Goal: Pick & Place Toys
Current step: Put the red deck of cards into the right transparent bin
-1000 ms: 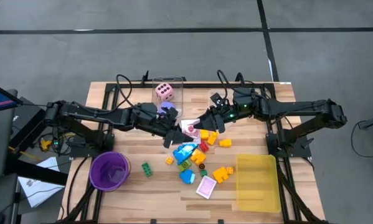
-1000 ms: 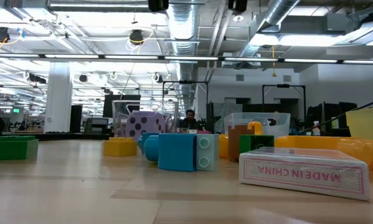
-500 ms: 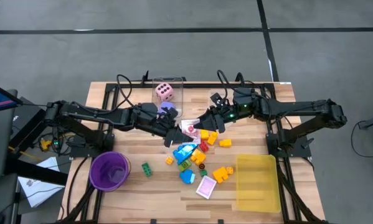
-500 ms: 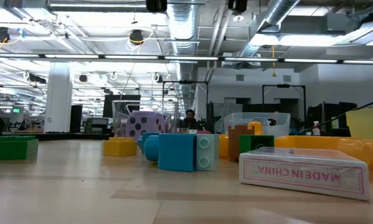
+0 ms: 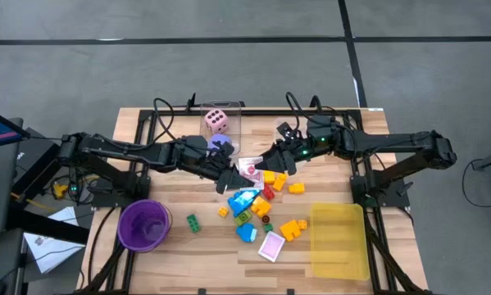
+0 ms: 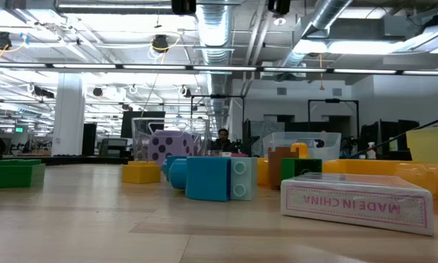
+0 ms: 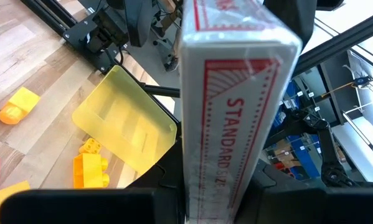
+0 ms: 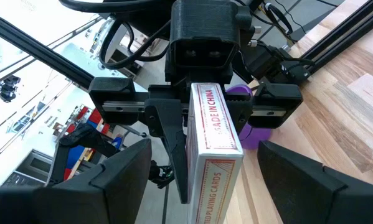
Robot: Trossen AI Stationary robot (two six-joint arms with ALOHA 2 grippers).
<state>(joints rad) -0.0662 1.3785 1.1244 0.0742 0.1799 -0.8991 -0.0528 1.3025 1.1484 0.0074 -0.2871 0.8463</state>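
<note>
Nothing differs from a second ago. Left tool (image 8: 202,134) stays clamped on the card deck (image 8: 212,149) above the toy pile (image 5: 257,209); right tool (image 5: 265,161) faces it, fingers spread and empty, so a handover seems stalled.

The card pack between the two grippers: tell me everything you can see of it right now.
The card pack is a slim white box with red line borders and red lettering, wrapped in shiny clear film. It is held flat in the air above the toy pile, near the table's middle. The left gripper is shut on it, one dark finger flat against each broad face. The right gripper faces it with fingers spread wide to either side of the pack, not touching it.
</note>
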